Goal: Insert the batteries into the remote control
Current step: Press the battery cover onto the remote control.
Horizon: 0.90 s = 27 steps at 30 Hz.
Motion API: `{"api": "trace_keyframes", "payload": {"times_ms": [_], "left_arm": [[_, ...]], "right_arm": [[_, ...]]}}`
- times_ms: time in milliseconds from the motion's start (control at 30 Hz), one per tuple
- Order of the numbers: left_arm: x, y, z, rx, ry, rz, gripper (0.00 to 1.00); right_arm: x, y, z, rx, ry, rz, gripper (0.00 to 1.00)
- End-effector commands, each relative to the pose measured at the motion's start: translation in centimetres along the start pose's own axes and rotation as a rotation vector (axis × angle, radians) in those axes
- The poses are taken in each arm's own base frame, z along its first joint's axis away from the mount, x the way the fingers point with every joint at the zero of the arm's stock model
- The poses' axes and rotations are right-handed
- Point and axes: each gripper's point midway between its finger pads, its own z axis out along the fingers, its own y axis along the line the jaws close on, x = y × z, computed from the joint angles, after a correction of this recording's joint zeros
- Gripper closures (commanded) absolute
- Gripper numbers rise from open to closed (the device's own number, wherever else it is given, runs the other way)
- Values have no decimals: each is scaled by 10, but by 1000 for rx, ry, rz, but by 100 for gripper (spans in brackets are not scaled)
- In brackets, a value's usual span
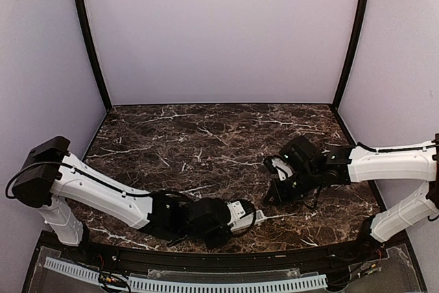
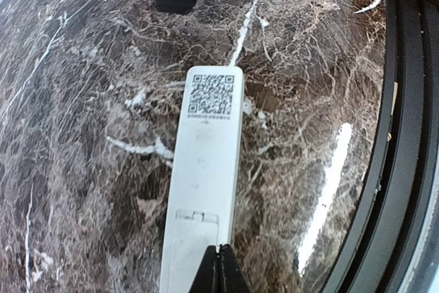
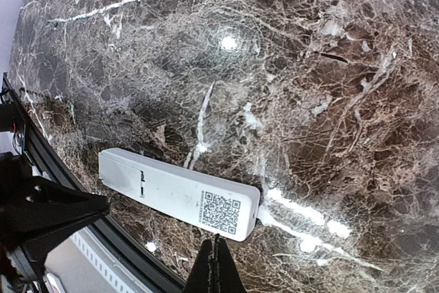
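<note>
The remote control [image 2: 209,162] lies label side up on the marble table near its front edge, with the QR label at its far end and the battery cover closed at its near end. My left gripper [image 2: 221,248] is shut, with its tips together at the right edge of the cover and nothing visible between them. My right gripper [image 3: 215,241] is also shut and empty, hovering just off the QR end of the remote control [image 3: 178,193]. From above, the remote control [image 1: 258,206] sits between my left gripper [image 1: 241,214] and my right gripper [image 1: 274,193]. The batteries are out of view.
A black rail [image 2: 405,135] runs along the table's front edge, close beside the remote. The left arm's dark body [image 3: 41,217] shows at the lower left of the right wrist view. Purple walls [image 1: 219,32] enclose the marble table [image 1: 206,135].
</note>
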Motion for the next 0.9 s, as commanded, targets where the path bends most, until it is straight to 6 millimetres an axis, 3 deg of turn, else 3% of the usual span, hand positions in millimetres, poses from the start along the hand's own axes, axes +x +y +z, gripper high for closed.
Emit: {"api": "trace_keyframes", "payload": {"times_ms": [0, 267, 567, 733, 867], "left_arm": [[-18, -6, 17, -13, -14, 56, 100], [-19, 0, 18, 23, -2, -37, 100], [9, 12, 20, 28, 104, -105, 100], [12, 5, 27, 60, 123, -112, 100], [30, -2, 36, 78, 195, -135, 100]], "right_arm": [[-3, 4, 0, -35, -13, 7, 100], [0, 4, -2, -45, -17, -5, 100], [1, 5, 2, -52, -6, -17, 100], [1, 5, 4, -52, 0, -18, 100], [2, 4, 3, -48, -1, -13, 100]]}}
